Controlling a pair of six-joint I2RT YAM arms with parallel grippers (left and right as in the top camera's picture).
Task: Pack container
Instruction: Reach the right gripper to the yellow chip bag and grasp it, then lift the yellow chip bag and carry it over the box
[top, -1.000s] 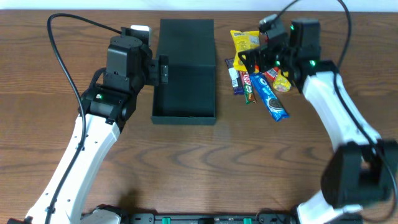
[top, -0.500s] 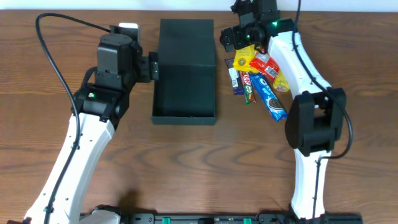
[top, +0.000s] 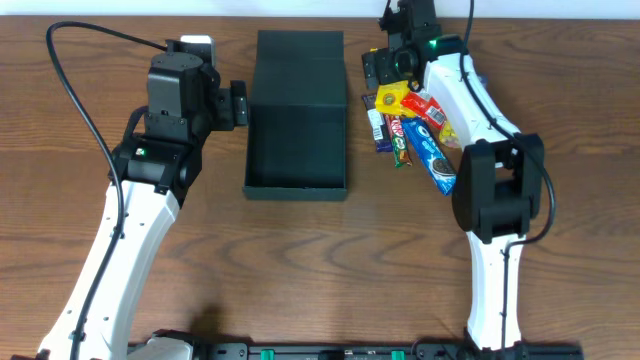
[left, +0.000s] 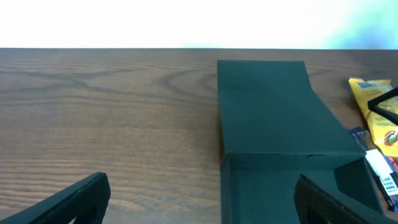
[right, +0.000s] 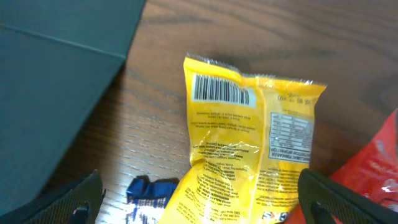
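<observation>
The right fingers (right: 68, 202) have swung to the far end of the snack pile (top: 425, 140). They hang wide open over the yellow packet (right: 249, 149). The left fingers (left: 68, 202) are open too, beside the container (top: 296, 140). It sits open and empty on the surface (top: 300, 260). Nothing is packed yet, so a grab likely comes next.

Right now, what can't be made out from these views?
- Container: left wrist view, near part cut off by the bottom edge.
- Yellow packet: overhead view, far end hidden under the right gripper.
- Red packet: right wrist view, cut off by the right edge.
- Blue wrapper: right wrist view, cut off by the bottom edge.
- Bar labels: overhead view, too small to read.
</observation>
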